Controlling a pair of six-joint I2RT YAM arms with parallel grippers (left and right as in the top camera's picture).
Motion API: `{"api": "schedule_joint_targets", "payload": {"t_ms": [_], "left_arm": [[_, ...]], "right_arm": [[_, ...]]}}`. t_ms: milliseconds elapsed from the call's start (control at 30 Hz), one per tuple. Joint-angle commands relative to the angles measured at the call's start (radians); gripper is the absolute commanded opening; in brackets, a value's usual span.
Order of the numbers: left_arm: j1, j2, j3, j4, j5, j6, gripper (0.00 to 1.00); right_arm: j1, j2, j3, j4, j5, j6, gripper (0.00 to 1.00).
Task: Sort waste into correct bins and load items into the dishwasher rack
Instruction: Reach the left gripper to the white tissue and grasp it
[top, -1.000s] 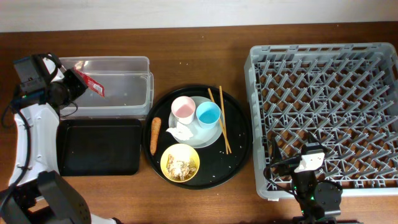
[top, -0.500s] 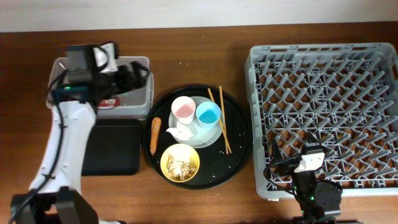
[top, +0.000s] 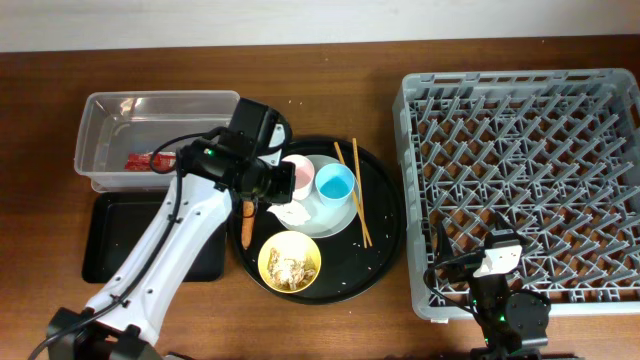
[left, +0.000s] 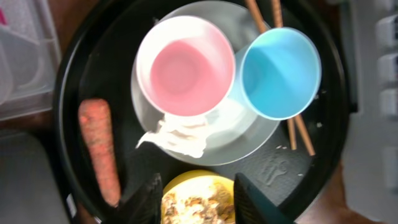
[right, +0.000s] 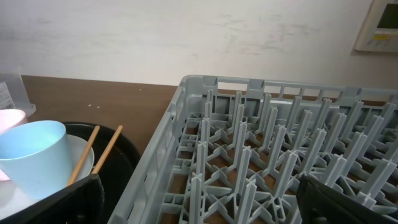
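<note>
Evidently the left gripper (left: 198, 193) is held open and empty above the tissue (left: 180, 135), at seven o'clock on the plate (left: 249, 134), seemingly for a pinch; the right gripper (right: 199, 205) is parked wide over the rack (right: 261, 155).

**No Legible Text**

Nothing could be read in any view. The red wrapper (top: 148, 160) in the tub (top: 160, 97) bore pale print, too small to make out. The round tray (left: 93, 74) carried a faint embossed mark (left: 273, 171) near the chopsticks, and its characters were unclear. A wall panel (right: 380, 25) in the right wrist view was cut off and blurred.
</note>
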Motion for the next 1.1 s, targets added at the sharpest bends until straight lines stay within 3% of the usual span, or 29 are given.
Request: {"api": "schedule_joint_targets", "payload": {"t_ms": [0, 333, 700, 1067], "left_arm": [[-0.029, -0.013, -0.031, 0.0, -0.062, 0.003, 0.46], [-0.042, 0.015, -0.121, 0.015, -0.061, 0.002, 0.51], [-0.042, 0.028, -0.259, 0.208, -0.061, -0.005, 0.51], [-0.088, 0.049, -0.284, 0.282, -0.054, -0.013, 0.51]], "right_arm": [[-0.004, -0.004, -0.005, -0.004, 0.005, 0.008, 0.98], [-0.004, -0.004, -0.005, -0.004, 0.005, 0.008, 0.98], [-0.004, -0.004, -0.005, -0.004, 0.005, 0.008, 0.98], [-0.004, -0.004, -0.005, -0.004, 0.005, 0.008, 0.99]]}}
